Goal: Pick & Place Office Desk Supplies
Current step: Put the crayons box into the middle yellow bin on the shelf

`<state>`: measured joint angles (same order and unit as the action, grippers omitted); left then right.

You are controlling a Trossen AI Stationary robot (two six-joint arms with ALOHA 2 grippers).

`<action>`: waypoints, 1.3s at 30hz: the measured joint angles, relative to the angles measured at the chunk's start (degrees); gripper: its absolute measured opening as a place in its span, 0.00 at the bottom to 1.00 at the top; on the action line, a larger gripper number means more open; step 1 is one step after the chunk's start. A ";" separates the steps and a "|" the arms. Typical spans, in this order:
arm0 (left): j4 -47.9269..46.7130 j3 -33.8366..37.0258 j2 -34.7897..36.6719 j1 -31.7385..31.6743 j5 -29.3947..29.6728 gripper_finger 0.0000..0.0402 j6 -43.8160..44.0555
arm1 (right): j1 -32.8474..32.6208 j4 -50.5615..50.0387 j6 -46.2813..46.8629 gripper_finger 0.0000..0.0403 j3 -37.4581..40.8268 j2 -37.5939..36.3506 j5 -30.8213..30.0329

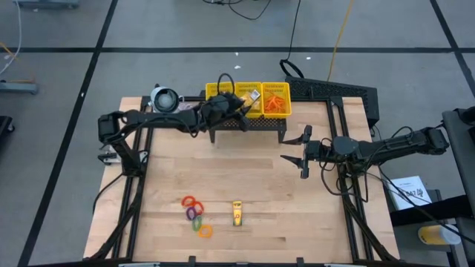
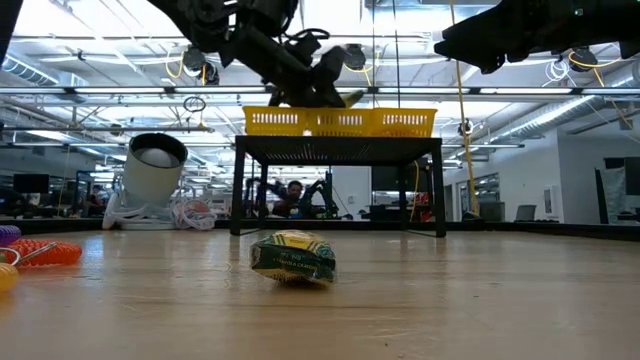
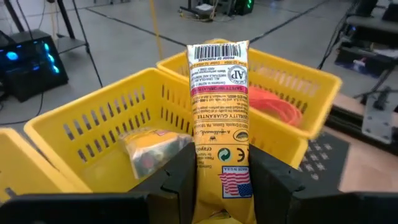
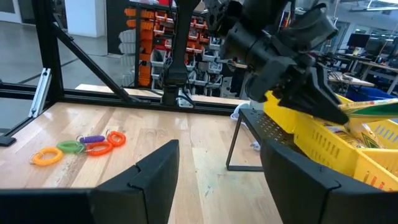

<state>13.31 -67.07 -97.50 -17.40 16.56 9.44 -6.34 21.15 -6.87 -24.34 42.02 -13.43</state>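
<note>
Yellow packet (image 3: 219, 118) is clamped between the left end effector (image 3: 219, 186) fingers right over the basket (image 3: 93, 118), while the right end effector (image 1: 297, 150) hangs released above the table (image 1: 252, 185).

A grey floor (image 1: 185, 30) crossed by dark lines surrounds the wooden table (image 1: 245, 178); bright ceiling lights (image 2: 90, 20) fill the workshop's upper frame.
</note>
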 joint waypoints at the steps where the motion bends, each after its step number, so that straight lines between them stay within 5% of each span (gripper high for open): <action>1: 0.05 0.00 -0.20 -0.22 0.00 0.31 0.02 | -0.01 0.00 0.00 0.53 0.00 0.00 0.00; 39: 0.31 0.07 -0.37 1.31 0.17 0.31 1.14 | -0.01 -0.02 0.04 0.53 0.00 0.00 0.02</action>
<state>13.63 -67.00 -97.87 -16.10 16.73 10.58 -6.35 21.12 -6.83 -24.34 42.02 -13.41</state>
